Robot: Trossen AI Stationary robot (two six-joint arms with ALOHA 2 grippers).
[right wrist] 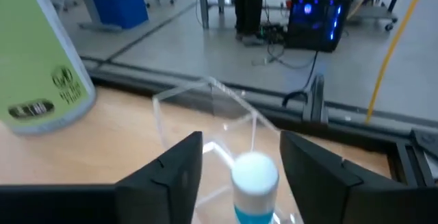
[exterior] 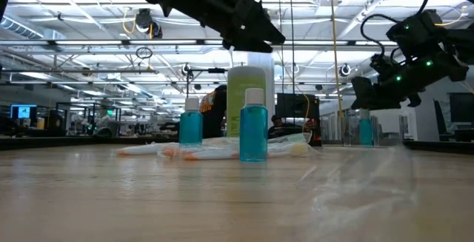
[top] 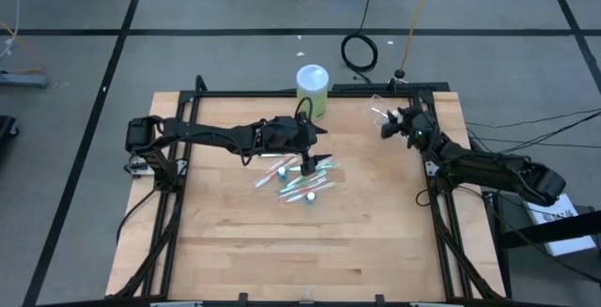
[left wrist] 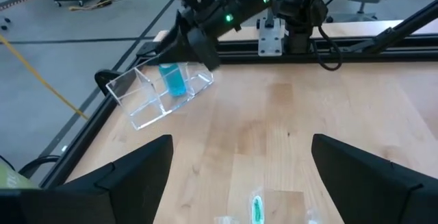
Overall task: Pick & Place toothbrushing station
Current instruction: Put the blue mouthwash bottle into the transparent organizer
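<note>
Seen from above: a wooden tabletop (top: 310,251) with a loose cluster of thin green-white and pink-white toothbrushes (top: 299,183) lying flat near its middle, two tiny teal white-capped tubes (top: 310,198) standing among them, and a larger lime-green white-lidded cylinder (top: 313,89) upright at the far edge. Hovering right over the cluster, the left tool (top: 308,163), fingers spread wide and released, nothing between them; confirmed by the left wrist view, where both dark fingers (left wrist: 137,172) stand far apart above bare wood with only a green brush head (left wrist: 257,209) below. Shown also by that wrist view: a small clear plastic compartmented cup (left wrist: 159,95) tipped on its side at the far right corner, one teal tube (left wrist: 174,79) inside it, the right tool (left wrist: 195,42) clamped on its wall. Right wrist view: same tube's white cap (right wrist: 254,170) close between the right fingers (right wrist: 174,169), clear walls (right wrist: 205,111) ahead, green cylinder off to one side. Low view adds: the two tubes (exterior: 253,125) upright, one in front of the brushes and one behind some of them, clearly apart from each other, and the right tool (exterior: 381,86) raised off the tabletop.
</note>
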